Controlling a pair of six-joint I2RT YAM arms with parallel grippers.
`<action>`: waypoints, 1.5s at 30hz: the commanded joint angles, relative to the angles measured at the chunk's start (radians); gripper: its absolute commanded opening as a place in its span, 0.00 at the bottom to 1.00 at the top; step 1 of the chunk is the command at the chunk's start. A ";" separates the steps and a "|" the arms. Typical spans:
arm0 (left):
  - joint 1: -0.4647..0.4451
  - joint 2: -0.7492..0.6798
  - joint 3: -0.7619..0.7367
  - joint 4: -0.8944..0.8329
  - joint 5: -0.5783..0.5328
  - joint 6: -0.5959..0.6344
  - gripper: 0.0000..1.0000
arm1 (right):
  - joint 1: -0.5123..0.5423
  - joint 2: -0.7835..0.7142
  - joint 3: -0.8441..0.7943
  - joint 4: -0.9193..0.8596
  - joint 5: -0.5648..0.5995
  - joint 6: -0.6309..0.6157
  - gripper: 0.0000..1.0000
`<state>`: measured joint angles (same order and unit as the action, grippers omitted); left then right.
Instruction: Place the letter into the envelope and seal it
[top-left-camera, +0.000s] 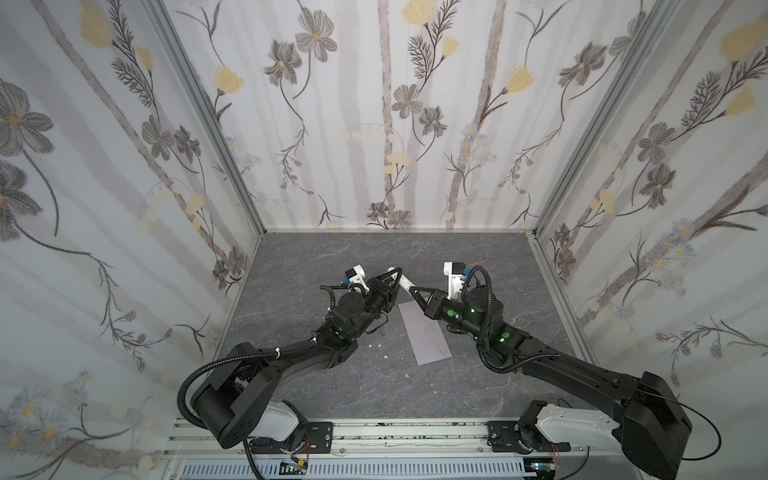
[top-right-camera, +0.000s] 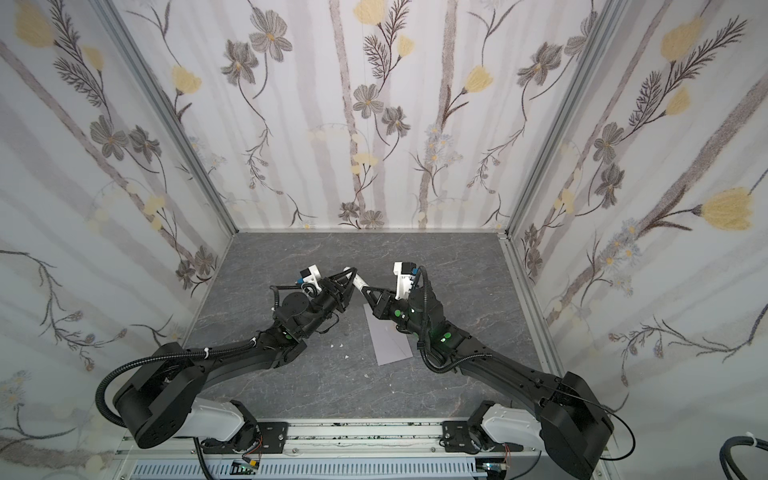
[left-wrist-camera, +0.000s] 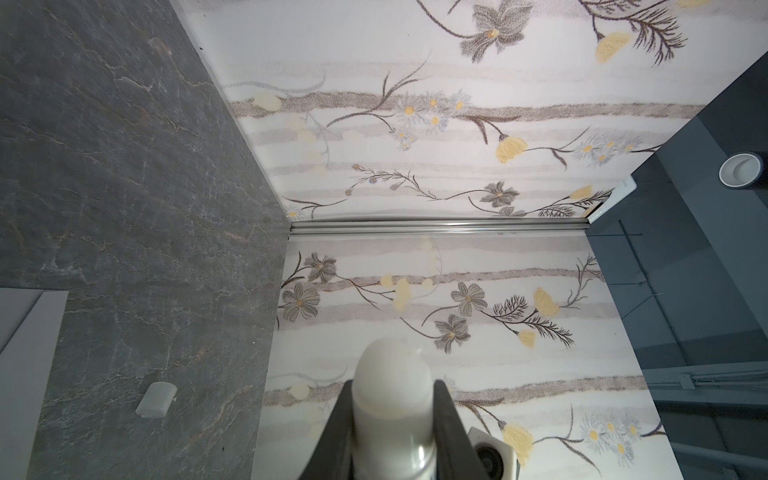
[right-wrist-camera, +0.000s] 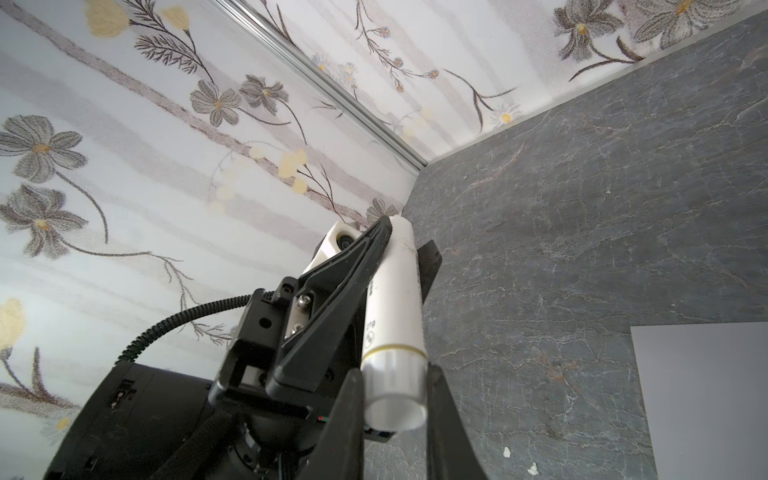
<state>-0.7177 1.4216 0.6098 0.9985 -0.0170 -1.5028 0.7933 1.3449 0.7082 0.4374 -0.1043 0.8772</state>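
Observation:
The grey-lavender envelope (top-left-camera: 424, 332) (top-right-camera: 388, 338) lies flat on the dark table, its flap side up toward the front; corners of it show in the wrist views (left-wrist-camera: 25, 353) (right-wrist-camera: 706, 395). The letter is hidden. Above the envelope's far end, a white glue stick (top-left-camera: 404, 283) (top-right-camera: 360, 282) (right-wrist-camera: 395, 299) hangs between both grippers. My left gripper (top-left-camera: 397, 272) (left-wrist-camera: 392, 386) is shut on its upper body, with the bare glue tip (left-wrist-camera: 390, 365) poking out past the fingers. My right gripper (top-left-camera: 411, 289) (right-wrist-camera: 394, 370) is shut on the tube's bottom end.
A small translucent cap (left-wrist-camera: 156, 400) lies on the table near the envelope. White scraps (top-left-camera: 376, 345) (right-wrist-camera: 506, 452) dot the table left of the envelope. Floral walls close the table on three sides; the arms' bases sit on a rail at the front.

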 joint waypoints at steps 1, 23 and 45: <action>0.000 0.011 0.013 0.041 0.059 -0.024 0.00 | 0.007 -0.006 0.018 -0.048 0.043 -0.060 0.11; 0.002 0.076 0.034 0.035 0.322 -0.116 0.00 | 0.180 -0.065 0.172 -0.574 0.495 -0.479 0.07; 0.001 0.028 0.018 0.013 0.364 -0.125 0.00 | 0.497 0.189 0.352 -0.846 1.174 -0.711 0.05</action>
<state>-0.7139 1.4651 0.6239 0.9413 0.3084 -1.6142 1.2739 1.5005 1.0500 -0.3294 0.9470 0.2165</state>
